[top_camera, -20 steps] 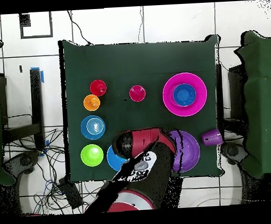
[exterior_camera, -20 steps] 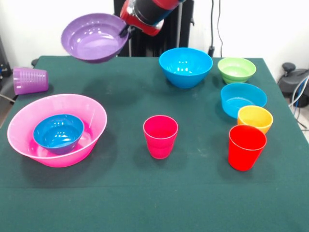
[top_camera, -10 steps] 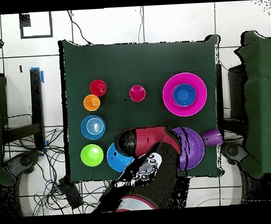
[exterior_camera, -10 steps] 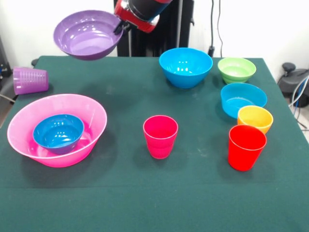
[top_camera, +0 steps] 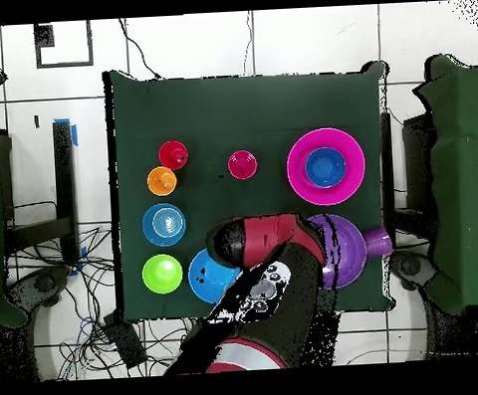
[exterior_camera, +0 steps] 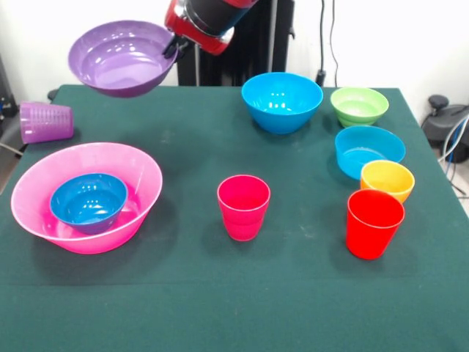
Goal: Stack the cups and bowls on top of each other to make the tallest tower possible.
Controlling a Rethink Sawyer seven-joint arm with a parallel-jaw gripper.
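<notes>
The jaws (exterior_camera: 174, 48) are clamped on the rim of the large purple bowl (exterior_camera: 121, 59), at the bowl's 3 o'clock side in the front view, and carry it in the air, mouth up and slightly tilted, above the tabletop's (exterior_camera: 220, 293) 11 o'clock corner. The red and black arm (exterior_camera: 205, 18) comes down to it from the top edge. From overhead the arm (top_camera: 263, 284) covers part of the purple bowl (top_camera: 343, 248), which sits toward 4 o'clock of the tabletop (top_camera: 238, 106).

In the front view, just below the lifted bowl at 9 o'clock, the translucent purple cup (exterior_camera: 45, 122) lies on its side near the tabletop's edge. At 8 o'clock stands the huge pink bowl (exterior_camera: 44, 183) with the small dark blue bowl (exterior_camera: 89, 202) inside it. Near the centre the magenta-pink cup (exterior_camera: 243, 206) stands upright and alone.

The large blue bowl (exterior_camera: 282, 101) stands at 12 o'clock, with the green bowl (exterior_camera: 359, 106) beside it at 1 o'clock. Below the green one come the cyan bowl (exterior_camera: 369, 150), then the small orange cup (exterior_camera: 387, 180), close against it, and the red cup (exterior_camera: 374, 223) at 4 o'clock, upright and overlapping the orange cup in this view.
</notes>
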